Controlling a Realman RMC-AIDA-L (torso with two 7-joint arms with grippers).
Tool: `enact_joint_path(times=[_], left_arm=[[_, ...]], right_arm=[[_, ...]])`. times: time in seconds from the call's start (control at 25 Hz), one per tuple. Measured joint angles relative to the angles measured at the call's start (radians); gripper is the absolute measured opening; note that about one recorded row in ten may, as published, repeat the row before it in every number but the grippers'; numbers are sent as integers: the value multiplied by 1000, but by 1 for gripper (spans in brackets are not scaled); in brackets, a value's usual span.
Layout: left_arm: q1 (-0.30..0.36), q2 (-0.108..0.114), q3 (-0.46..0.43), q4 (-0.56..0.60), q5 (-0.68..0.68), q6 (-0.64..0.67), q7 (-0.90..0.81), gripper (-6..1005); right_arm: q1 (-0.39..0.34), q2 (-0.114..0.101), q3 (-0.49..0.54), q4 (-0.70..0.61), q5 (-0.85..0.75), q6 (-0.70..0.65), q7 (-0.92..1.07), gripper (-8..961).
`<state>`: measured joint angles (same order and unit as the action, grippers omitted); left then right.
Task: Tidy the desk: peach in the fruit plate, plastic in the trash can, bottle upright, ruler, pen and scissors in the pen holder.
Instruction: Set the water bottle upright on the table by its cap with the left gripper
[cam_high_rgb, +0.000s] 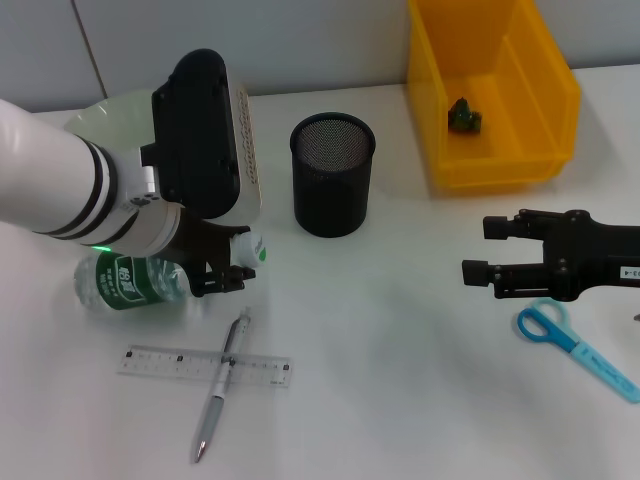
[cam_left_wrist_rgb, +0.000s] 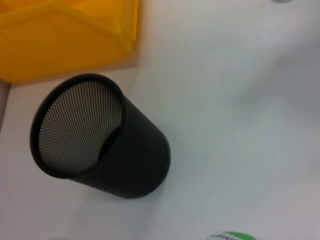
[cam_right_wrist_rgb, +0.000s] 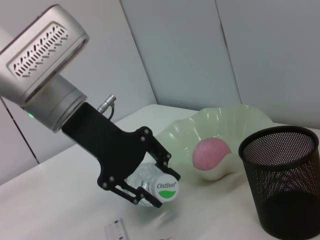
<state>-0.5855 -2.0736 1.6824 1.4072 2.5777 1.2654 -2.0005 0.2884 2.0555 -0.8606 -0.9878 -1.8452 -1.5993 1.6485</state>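
**Head view: left arm goes for the fallen bottle**

Head view first, and the left gripper (cam_high_rgb: 232, 268) is down at the neck of the water bottle (cam_high_rgb: 130, 280), which lies on its side on the white desk (cam_high_rgb: 400, 330), cap toward the mesh pen holder (cam_high_rgb: 332, 175). From the right wrist view the black fingers (cam_right_wrist_rgb: 131, 187) sit either side of the neck just behind the white cap (cam_right_wrist_rgb: 165, 188), closed in around it, though I can't say how hard they bite.

That bottle looks a clear, thin plastic one, light and round, so likely to roll and slick on the body. The neck under the cap looks the stiffest spot to hold, a sound place to tip it upright from.

The right gripper (cam_high_rgb: 480, 250) hovers spread apart, empty, just above the blue scissors (cam_high_rgb: 575, 345). Clear ruler (cam_high_rgb: 205, 366) and pen (cam_high_rgb: 221, 385) lie crossed near the front. Peach (cam_right_wrist_rgb: 212, 155) sits in the pale green fruit plate (cam_right_wrist_rgb: 235, 125) already; something small and dark lies in the yellow bin (cam_high_rgb: 490, 90).
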Motion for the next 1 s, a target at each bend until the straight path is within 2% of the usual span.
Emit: enact_joint_path(times=[0.48, 0.88, 1.0], left_arm=[[14, 2, -16, 31, -39, 2, 5, 443], [45, 4, -100, 53, -153, 3, 76, 442], [45, 4, -100, 53, -153, 3, 76, 445]], right_arm=[[1, 0, 2, -5, 1, -8, 4, 850], [3, 0, 2, -4, 2, -8, 5, 850], [3, 0, 2, -4, 2, -8, 5, 850]])
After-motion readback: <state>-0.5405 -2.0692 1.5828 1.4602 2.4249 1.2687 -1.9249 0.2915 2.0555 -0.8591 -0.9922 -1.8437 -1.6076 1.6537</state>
